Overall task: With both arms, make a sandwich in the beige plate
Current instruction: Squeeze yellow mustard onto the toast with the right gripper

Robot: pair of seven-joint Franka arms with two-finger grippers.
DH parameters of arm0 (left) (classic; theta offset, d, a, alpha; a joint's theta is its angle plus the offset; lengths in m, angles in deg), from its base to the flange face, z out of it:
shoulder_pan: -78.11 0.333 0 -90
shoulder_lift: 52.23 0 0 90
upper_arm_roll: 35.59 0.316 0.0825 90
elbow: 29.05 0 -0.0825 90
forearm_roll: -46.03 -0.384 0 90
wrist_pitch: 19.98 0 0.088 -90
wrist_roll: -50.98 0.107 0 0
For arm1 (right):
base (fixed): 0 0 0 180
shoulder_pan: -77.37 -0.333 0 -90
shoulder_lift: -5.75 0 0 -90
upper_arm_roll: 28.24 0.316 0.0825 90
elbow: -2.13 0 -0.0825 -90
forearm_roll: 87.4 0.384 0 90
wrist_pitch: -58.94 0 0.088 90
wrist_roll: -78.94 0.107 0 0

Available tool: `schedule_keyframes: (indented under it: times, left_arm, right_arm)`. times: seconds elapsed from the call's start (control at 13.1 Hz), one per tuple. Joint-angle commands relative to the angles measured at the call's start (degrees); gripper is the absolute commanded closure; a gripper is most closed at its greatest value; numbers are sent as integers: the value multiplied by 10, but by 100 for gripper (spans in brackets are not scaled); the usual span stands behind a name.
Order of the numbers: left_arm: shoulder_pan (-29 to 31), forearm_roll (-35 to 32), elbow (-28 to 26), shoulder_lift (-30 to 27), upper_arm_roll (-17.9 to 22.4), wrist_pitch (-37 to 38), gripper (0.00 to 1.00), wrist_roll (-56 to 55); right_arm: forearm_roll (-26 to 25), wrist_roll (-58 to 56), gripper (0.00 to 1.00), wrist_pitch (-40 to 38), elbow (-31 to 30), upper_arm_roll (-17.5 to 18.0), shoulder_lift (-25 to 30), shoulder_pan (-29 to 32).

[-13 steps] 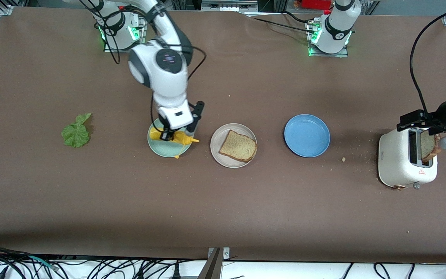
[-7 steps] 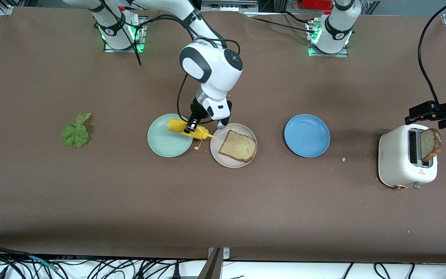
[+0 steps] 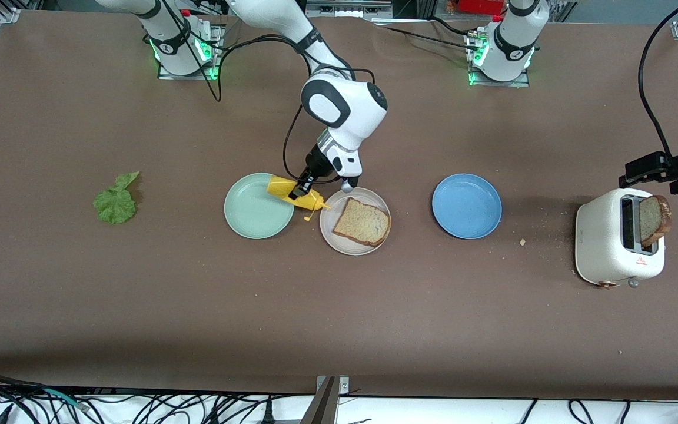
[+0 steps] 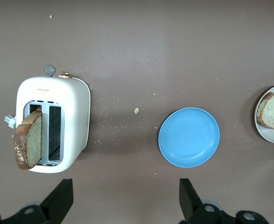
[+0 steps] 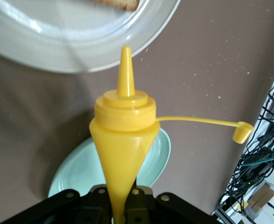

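Right gripper (image 3: pixel 302 189): pinched on the yellow mustard bottle (image 3: pixel 292 194), carried tilted with its nozzle toward the beige plate (image 3: pixel 339 242); a second ago this bottle was already held in the gripper above the mint plate (image 3: pixel 245 215), half a second ago it was held up at that plate's edge, and now it hangs over the gap between the two plates, the open cap dangling on its strap. Mint plate: now bare. Beige plate: holds one bread slice (image 3: pixel 362 222), unmoved. Left gripper (image 4: pixel 122 205): fingers spread wide, holding nothing, hovering above the table near the toaster (image 3: pixel 617 241); it has drawn up and away from the toaster. Second slice (image 3: pixel 652 219): stands in a toaster slot, leaning out, untouched. Lettuce (image 3: pixel 116 200): lies on the table toward the right arm's end, well apart from the plates. Blue plate (image 3: pixel 466 206): empty, between beige plate and toaster. Reading: mustard on the first slice looks the step in hand; lettuce and top slice remain.
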Motion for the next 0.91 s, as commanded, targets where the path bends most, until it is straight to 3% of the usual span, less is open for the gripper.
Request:
schedule_keyframes:
  times: [0.0,0.23,0.69,0.84]
  left_arm:
    - [-2,-14,10,-3,-4,14,0,-5]
    - [-1,-10,10,-3,1,14,0,-2]
    - [-1,-10,10,-3,1,13,0,-2]
    - [0,-10,10,-3,1,13,0,-1]
  right_arm:
    - [-10,19,100,-19,84,-9,-53,-10]
    - [-9,50,100,-18,137,-11,-102,-8]
    - [-1,33,100,-50,146,-14,-91,-3]
    - [31,-12,100,-56,147,-14,-69,12]
